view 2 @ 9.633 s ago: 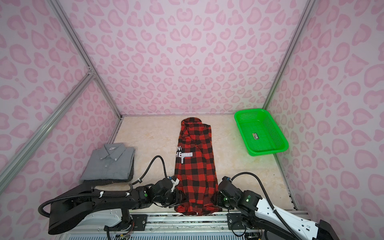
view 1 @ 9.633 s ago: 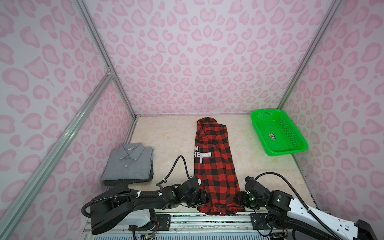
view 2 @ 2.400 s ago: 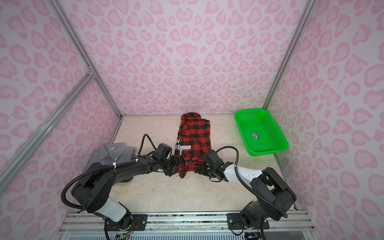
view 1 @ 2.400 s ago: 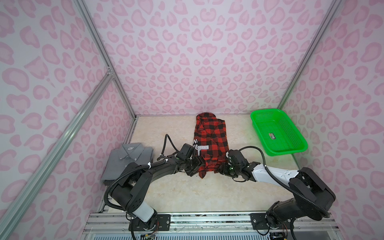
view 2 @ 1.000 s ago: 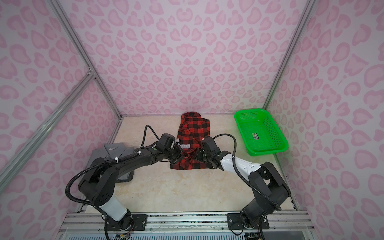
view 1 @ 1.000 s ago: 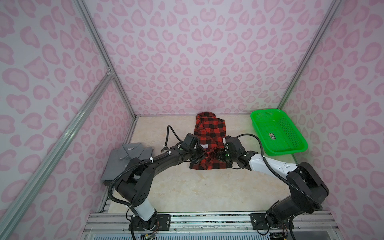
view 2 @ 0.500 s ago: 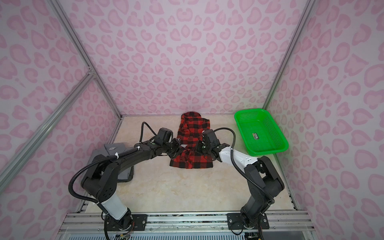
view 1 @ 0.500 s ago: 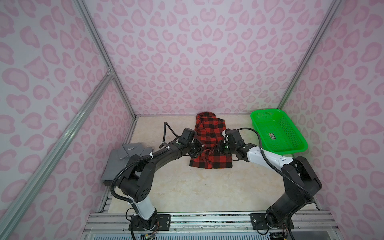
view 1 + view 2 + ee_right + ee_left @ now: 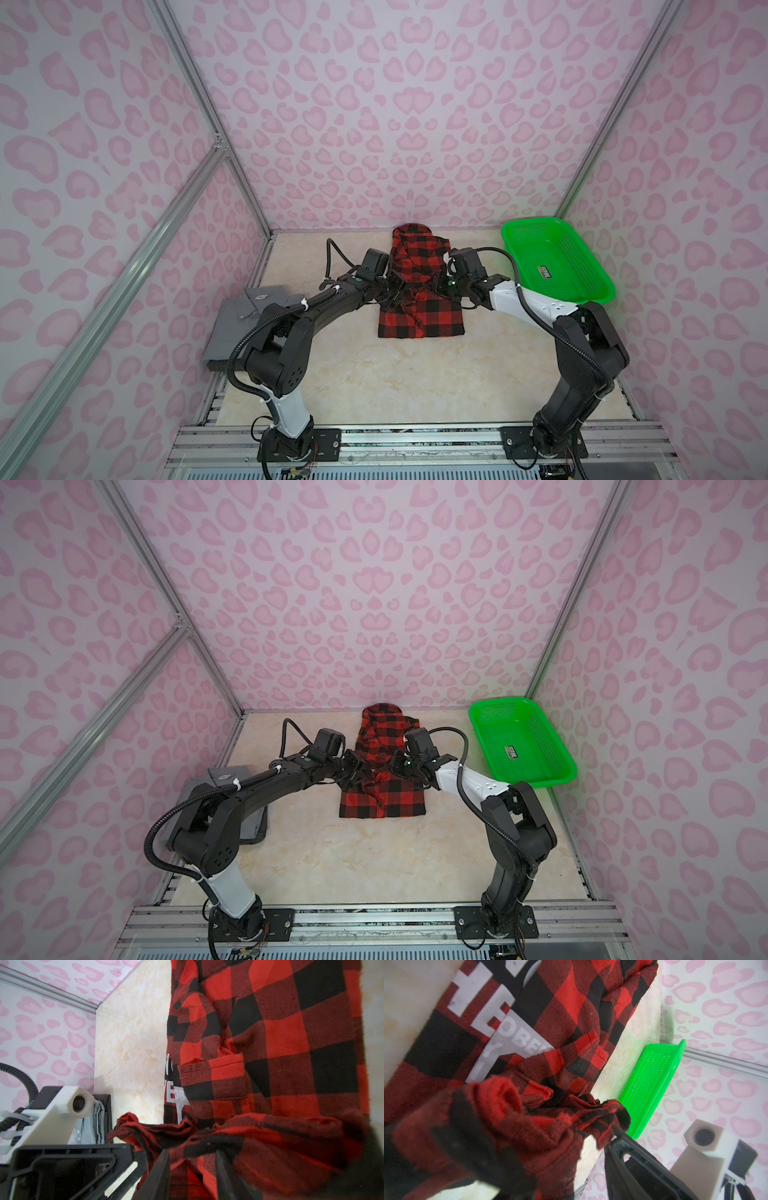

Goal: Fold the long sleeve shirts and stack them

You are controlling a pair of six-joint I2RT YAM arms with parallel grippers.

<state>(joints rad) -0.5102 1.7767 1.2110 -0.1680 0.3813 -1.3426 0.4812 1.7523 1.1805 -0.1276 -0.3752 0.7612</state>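
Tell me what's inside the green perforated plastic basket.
Inside the green perforated plastic basket, only a small printed label shows on the floor; the near wall's inner face is hidden by its rim.

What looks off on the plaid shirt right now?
The plaid shirt has its folded-over edge bunched in a rumpled ridge between the left gripper and right gripper, not flat. The grey shirt and basket look fine.

checked shirt (image 9: 571, 1012) white print (image 9: 477, 1007): "HE", "OBE", "Y", rest hidden by folds | basket (image 9: 534, 223) sticker (image 9: 544, 272): too small to read | grey shirt (image 9: 249, 320) neck label (image 9: 261, 297): unreadable
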